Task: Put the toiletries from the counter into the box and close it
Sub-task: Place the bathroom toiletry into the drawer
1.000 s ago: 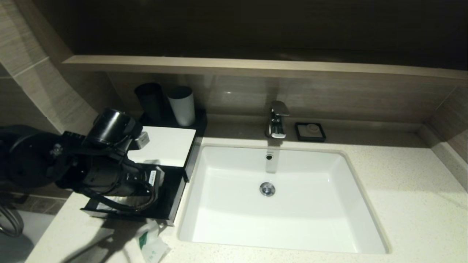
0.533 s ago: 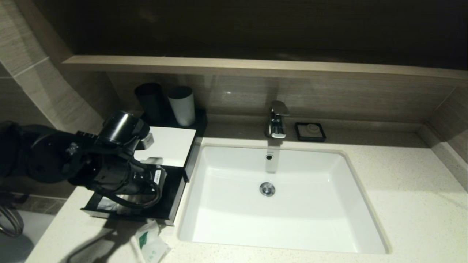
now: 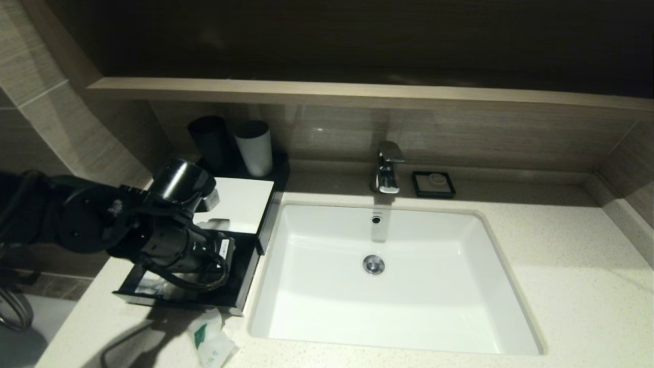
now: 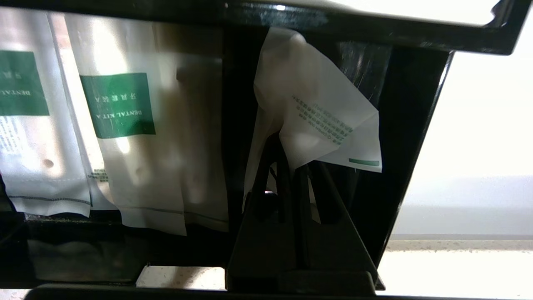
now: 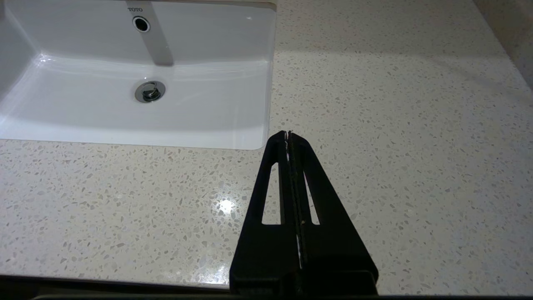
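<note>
Inside the black box (image 4: 410, 125) two dental kits (image 4: 120, 137) lie flat; my left end effector (image 4: 287, 166) pinches a white sachet (image 4: 320, 121) there. Another sachet (image 3: 209, 343) lies on the surface (image 3: 562, 266); my right end effector (image 5: 288, 137) hovers closed.

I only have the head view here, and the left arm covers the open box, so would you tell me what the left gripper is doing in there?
Observer: The left gripper is shut on a white sachet, held in the box's compartment nearest the sink.
Operator: Thank you. Is anything already in the box?
Observer: Yes, two dental kit packets with green labels lie side by side in the neighbouring compartment.
Operator: And where is the right gripper? It is out of my frame.
Observer: The right gripper is shut and empty, hanging over the bare counter beside the sink's corner.
</note>
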Controlling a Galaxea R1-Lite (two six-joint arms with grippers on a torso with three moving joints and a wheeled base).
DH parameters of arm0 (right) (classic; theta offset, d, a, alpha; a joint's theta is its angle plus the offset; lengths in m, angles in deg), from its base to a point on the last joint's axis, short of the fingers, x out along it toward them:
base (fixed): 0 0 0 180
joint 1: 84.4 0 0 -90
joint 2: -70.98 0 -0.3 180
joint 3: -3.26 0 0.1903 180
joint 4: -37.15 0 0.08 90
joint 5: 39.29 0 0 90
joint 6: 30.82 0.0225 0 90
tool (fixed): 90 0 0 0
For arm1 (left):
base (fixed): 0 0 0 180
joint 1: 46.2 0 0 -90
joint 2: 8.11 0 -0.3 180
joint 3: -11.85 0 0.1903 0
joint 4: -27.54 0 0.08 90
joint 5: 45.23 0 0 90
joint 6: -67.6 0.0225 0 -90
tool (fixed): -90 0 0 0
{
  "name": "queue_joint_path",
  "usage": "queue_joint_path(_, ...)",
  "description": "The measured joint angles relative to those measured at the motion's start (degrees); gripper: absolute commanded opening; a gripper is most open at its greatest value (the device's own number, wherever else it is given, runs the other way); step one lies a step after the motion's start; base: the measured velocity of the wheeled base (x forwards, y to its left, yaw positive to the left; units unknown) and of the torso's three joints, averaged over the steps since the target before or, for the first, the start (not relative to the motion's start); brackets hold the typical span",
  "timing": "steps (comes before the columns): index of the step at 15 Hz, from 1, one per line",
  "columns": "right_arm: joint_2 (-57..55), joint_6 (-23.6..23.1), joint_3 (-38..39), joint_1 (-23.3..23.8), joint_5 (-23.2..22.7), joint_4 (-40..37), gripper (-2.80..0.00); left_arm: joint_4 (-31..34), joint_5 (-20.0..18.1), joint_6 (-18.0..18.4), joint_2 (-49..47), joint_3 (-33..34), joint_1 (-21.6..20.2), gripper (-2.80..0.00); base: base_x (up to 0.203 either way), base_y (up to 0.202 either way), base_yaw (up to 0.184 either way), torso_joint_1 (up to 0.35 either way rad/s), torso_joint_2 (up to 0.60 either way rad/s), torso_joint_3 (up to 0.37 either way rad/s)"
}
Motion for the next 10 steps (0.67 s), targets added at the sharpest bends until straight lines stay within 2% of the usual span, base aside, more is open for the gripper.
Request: queue_joint_path(10, -0.01, 0.01, 0.0, 0.0, 0.01, -0.01, -2.8, 0.12, 0.07, -0.01, -1.68, -1.34, 0.02, -2.8, 0.0, 0.0, 0.0, 0.0, 0.0, 0.0)
